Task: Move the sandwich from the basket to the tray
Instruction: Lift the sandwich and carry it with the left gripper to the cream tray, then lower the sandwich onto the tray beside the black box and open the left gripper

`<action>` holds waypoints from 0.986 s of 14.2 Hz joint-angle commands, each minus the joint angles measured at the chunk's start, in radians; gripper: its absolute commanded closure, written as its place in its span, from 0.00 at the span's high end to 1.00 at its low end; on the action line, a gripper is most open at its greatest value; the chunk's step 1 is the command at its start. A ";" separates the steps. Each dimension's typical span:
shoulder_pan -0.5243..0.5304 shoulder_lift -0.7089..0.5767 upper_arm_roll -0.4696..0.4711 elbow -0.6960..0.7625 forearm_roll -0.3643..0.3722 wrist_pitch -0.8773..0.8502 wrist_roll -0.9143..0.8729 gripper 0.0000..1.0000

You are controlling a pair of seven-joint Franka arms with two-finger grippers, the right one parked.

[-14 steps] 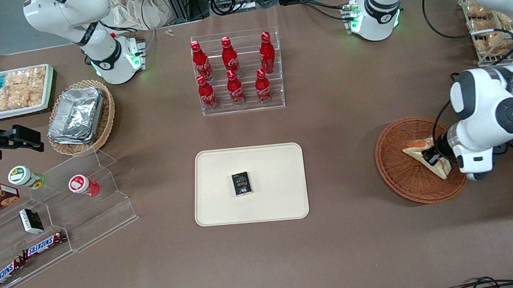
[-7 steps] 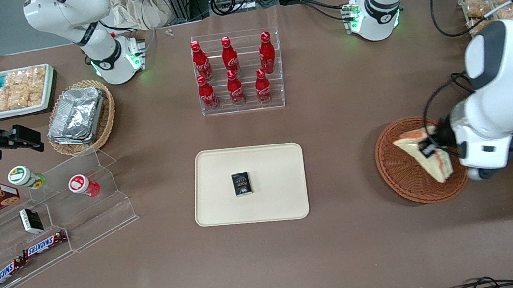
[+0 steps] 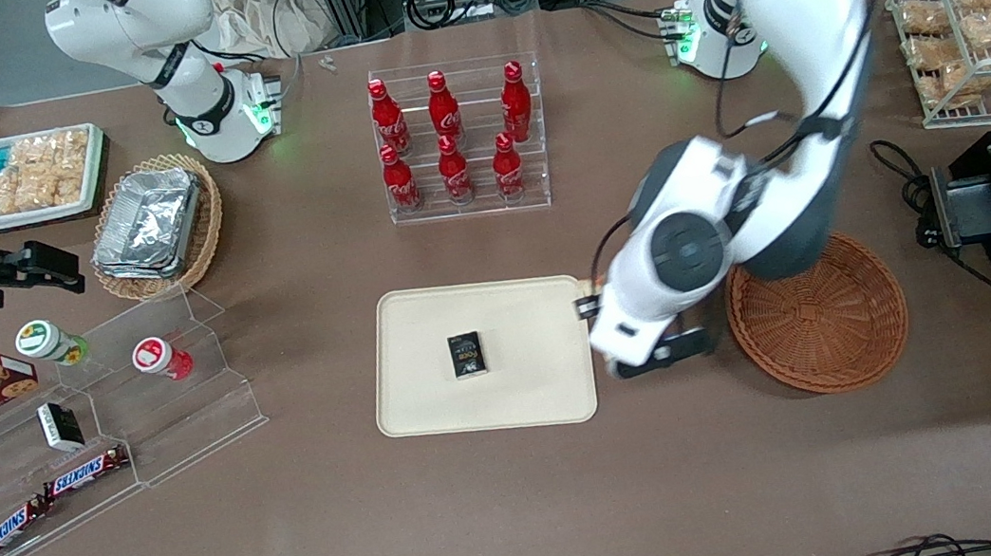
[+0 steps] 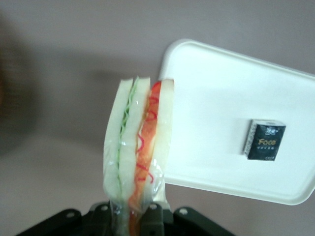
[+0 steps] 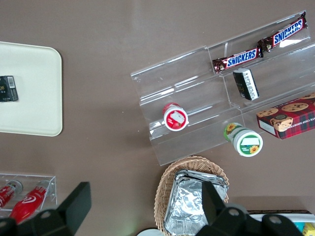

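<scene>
Your gripper [image 4: 135,219] clamps the sandwich [image 4: 138,157] above the tray [image 3: 519,313] edge nearest the basket [image 3: 821,316] — basket holds nothing.

cola bottles [image 3: 447,139], Snickers bars [image 3: 46,498], foil containers [image 3: 146,221]

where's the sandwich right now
The sandwich is out of the basket, held in the gripper in the air at the tray edge nearest the basket.

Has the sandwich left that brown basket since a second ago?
Yes. The gripper now holds the sandwich over the tray edge, clear of the basket.
</scene>
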 commanded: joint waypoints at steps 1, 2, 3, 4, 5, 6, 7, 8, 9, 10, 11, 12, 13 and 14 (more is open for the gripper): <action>-0.051 0.127 0.007 0.088 0.039 0.043 0.005 0.00; -0.071 0.153 0.008 0.088 0.065 0.061 0.002 0.00; -0.085 0.181 0.010 0.088 0.102 0.087 -0.004 0.00; -0.096 0.206 0.010 0.088 0.136 0.115 -0.007 0.00; -0.099 0.226 0.010 0.088 0.154 0.138 -0.007 0.00; -0.102 0.230 0.010 0.088 0.159 0.146 -0.007 0.07; -0.101 0.229 0.010 0.088 0.156 0.146 -0.006 0.46; -0.099 0.229 0.010 0.088 0.156 0.148 -0.006 0.78; -0.099 0.226 0.010 0.088 0.156 0.146 -0.009 1.00; -0.099 0.215 0.010 0.088 0.159 0.137 -0.009 1.00; -0.096 0.195 0.010 0.088 0.153 0.135 -0.010 1.00; -0.090 0.172 0.010 0.088 0.150 0.132 -0.019 1.00; -0.081 0.145 0.010 0.088 0.150 0.117 -0.038 1.00; -0.062 0.110 0.010 0.088 0.151 0.090 -0.062 1.00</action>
